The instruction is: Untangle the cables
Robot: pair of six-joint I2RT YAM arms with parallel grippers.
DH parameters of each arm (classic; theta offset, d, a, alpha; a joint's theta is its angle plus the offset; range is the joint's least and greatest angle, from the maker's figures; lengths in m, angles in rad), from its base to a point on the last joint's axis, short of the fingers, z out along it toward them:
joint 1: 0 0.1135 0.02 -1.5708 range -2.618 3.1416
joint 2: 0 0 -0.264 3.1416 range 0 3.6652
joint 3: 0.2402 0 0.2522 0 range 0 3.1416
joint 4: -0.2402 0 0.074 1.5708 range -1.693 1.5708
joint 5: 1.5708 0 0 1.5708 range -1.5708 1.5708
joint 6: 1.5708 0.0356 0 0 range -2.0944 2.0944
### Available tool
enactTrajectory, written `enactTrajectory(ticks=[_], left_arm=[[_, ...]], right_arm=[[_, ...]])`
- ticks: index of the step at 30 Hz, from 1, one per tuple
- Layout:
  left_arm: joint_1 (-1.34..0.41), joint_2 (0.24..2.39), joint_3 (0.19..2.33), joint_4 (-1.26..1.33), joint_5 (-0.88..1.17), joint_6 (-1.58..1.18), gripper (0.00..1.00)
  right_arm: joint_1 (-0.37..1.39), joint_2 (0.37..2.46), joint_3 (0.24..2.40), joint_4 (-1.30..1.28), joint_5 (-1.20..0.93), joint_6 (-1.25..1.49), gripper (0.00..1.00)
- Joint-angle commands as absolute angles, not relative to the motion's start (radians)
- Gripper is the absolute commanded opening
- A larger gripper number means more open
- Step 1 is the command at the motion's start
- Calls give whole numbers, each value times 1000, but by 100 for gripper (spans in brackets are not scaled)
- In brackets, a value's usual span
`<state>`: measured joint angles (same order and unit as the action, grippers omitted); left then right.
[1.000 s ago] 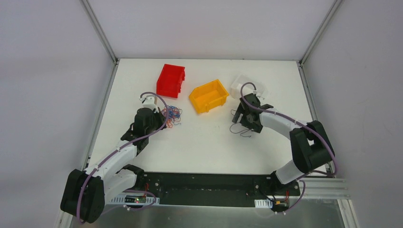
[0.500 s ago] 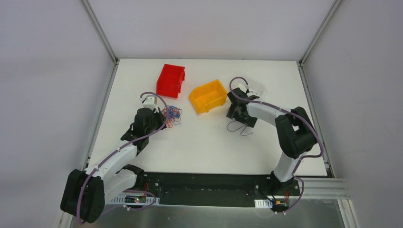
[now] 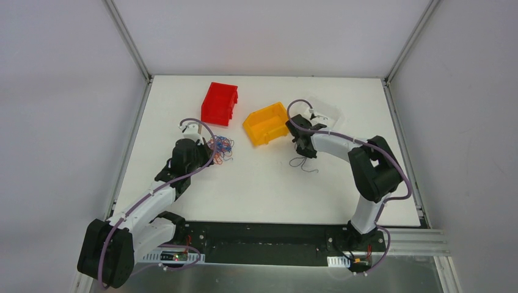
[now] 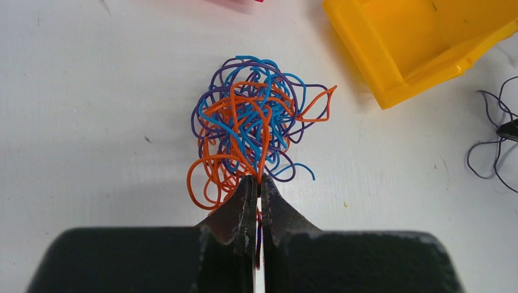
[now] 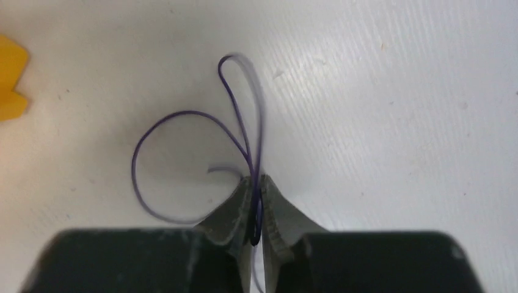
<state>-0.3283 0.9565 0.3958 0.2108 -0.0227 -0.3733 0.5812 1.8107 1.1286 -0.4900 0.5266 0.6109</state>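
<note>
A: Item one, left gripper [image 4: 258,183]?
B: Clenched on orange strands at the near edge of the tangle [image 4: 250,131]. The mass lies straight ahead of its fingertips.
A: Item two, right gripper [image 5: 255,183]?
B: Pinched on one purple cable [image 5: 183,112], loops running forward from the tips, well apart from the tangle. Left arm is nearer the tangle.

Tangled blue/orange/purple cables [image 4: 250,131] bunched; purple cable [image 5: 134,166] looped apart

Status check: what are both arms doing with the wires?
Left fingers shut on tangled bundle. Right fingers shut on purple wire. Yellow bin nearby, not blocking.
</note>
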Motion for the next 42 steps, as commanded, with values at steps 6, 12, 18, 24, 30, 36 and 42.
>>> enactTrajectory(ticks=[6,12,18,24,30,36,42], left_arm=[[-336,954,431,230,-7,-356,1],[-337,970,434,235,-1,-359,2],[-337,978,436,242,24,-365,2],[-336,998,436,260,34,-366,1],[-337,989,431,264,42,-358,2],[-337,969,423,267,45,-350,1],[-337,963,423,266,42,-347,2]], right_arm=[[571,1739,1036,-427,366,519,0],[548,1568,973,-315,227,425,0],[416,1398,935,-240,58,414,0],[322,1315,953,-156,82,438,0],[296,1376,1088,-96,382,433,0],[263,1553,1368,-146,645,441,0],[264,1746,1358,221,608,73,0]])
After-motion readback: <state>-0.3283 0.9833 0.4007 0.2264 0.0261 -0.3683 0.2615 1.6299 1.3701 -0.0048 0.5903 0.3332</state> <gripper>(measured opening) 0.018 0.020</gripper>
